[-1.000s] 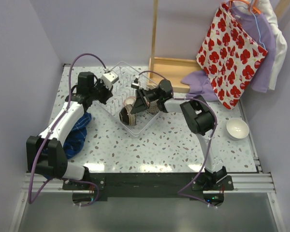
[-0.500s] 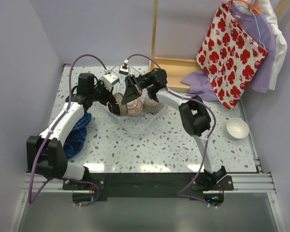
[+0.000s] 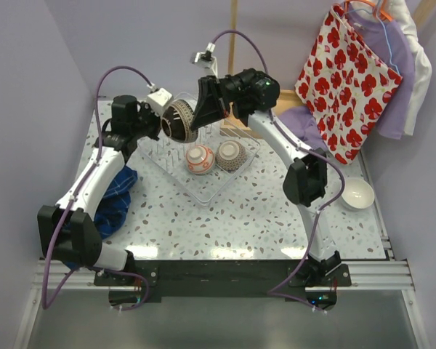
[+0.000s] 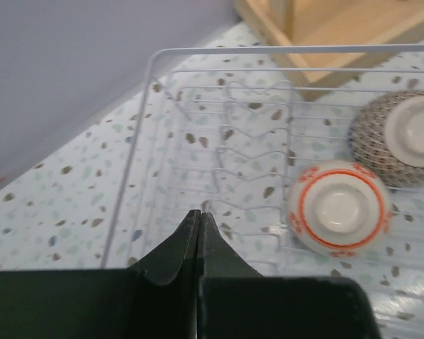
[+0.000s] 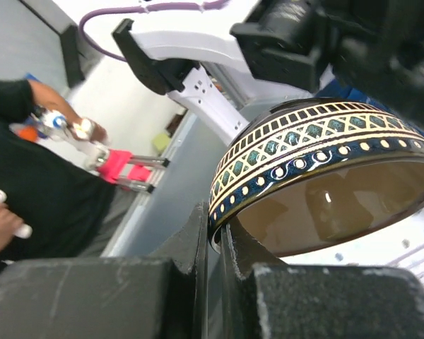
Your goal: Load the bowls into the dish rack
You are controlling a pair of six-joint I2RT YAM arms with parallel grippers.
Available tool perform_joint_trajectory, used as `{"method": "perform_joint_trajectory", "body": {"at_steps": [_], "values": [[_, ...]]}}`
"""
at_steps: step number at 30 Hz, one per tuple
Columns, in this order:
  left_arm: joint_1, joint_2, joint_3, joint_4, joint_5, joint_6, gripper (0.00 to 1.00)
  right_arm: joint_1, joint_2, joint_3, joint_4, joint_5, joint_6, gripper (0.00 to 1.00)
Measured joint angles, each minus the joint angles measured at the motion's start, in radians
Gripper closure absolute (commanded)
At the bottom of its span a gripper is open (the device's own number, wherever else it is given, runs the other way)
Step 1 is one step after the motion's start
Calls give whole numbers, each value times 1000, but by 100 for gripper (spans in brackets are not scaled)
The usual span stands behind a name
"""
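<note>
Two bowls sit upside down in the dish rack [image 3: 193, 186], a red-ringed bowl [image 3: 200, 159] and a net-patterned bowl [image 3: 232, 155]; a white bowl [image 3: 357, 193] waits on the table [image 3: 261, 218] at 4 o'clock, well apart. Right gripper [image 5: 213, 236] is clamped on the rim of a dark banded bowl [image 3: 179, 121], tilted in the air over the rack's 11 o'clock edge; left gripper [image 4: 200, 216], fingers pressed together on nothing, hangs just beside it at 9 o'clock. Likely risk: the thin edge pinch lets the bowl swivel or slip onto the seated pair, or it knocks the left gripper.
</note>
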Motion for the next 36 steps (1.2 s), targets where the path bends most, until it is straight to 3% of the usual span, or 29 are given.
{"method": "perform_joint_trajectory", "body": {"at_steps": [5,8,14,18,21,25,29,36], "values": [[21,-27,25,79,-278,-11,100,13,10,127,7,4,-95,100],[95,-54,47,94,-412,-44,100,18,-3,96,-90,50,-325,100],[213,-122,56,85,-532,-82,100,28,-47,65,-839,368,-1147,100],[214,-174,42,81,-524,-84,100,29,-48,109,-1150,587,-1437,100],[214,-219,-2,85,-508,-84,100,34,-149,-61,-1301,830,-1626,100],[214,-246,-72,95,-496,-85,100,34,-325,-394,-1445,1073,-1767,100],[214,-247,-126,94,-478,-101,100,30,-414,-618,-1561,1194,-1845,100],[214,-238,-148,100,-439,-123,100,41,-441,-751,-1637,1268,-1867,100]]}}
